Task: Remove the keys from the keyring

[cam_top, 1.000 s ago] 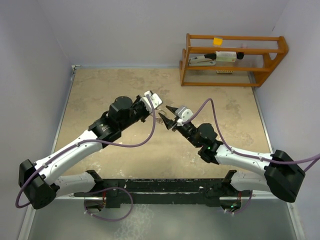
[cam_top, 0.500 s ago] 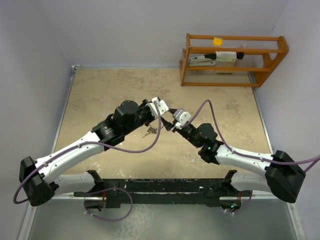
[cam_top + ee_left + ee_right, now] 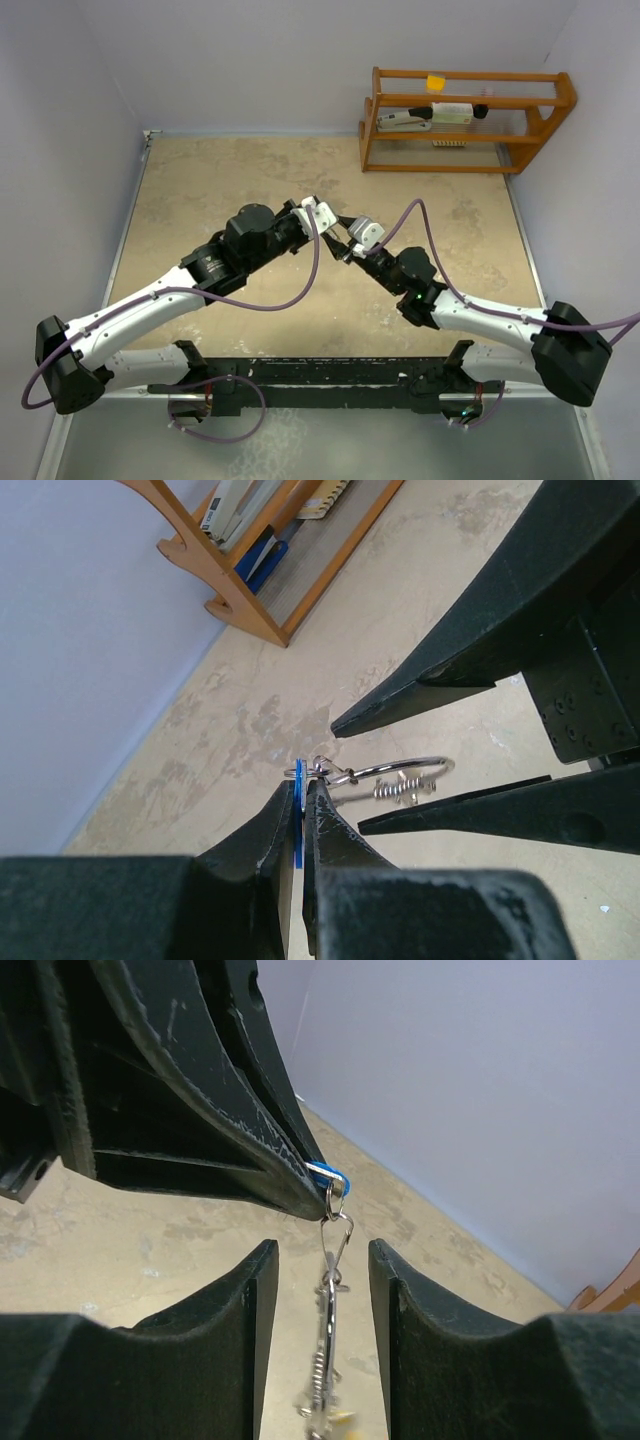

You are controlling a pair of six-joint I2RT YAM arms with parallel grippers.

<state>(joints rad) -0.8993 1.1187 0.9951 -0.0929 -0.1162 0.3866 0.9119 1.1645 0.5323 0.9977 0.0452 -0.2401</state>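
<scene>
Moved: the left gripper (image 3: 326,222) has shifted slightly and now meets the right gripper (image 3: 345,242) tip to tip. The keys that dangled under it half a second ago no longer show from above.
Left gripper: clamped tight on the blue key (image 3: 298,830), with the head pinched edge-on between the fingertips.
Keyring (image 3: 395,767): hangs from the blue key just past the left fingertips, joined through a small clasp (image 3: 330,771). It lies in the gap between the right gripper's fingers.
Right gripper: jaws partly apart, one finger (image 3: 245,1340) on either side of the keyring, with no contact that I can see.
Other keys (image 3: 398,790): silver bits on the keyring, between the right fingers. A yellow scrap (image 3: 340,1417) shows at the low end, and they are too small to count.
Rack (image 3: 465,120): wooden, well beyond both grippers.
</scene>
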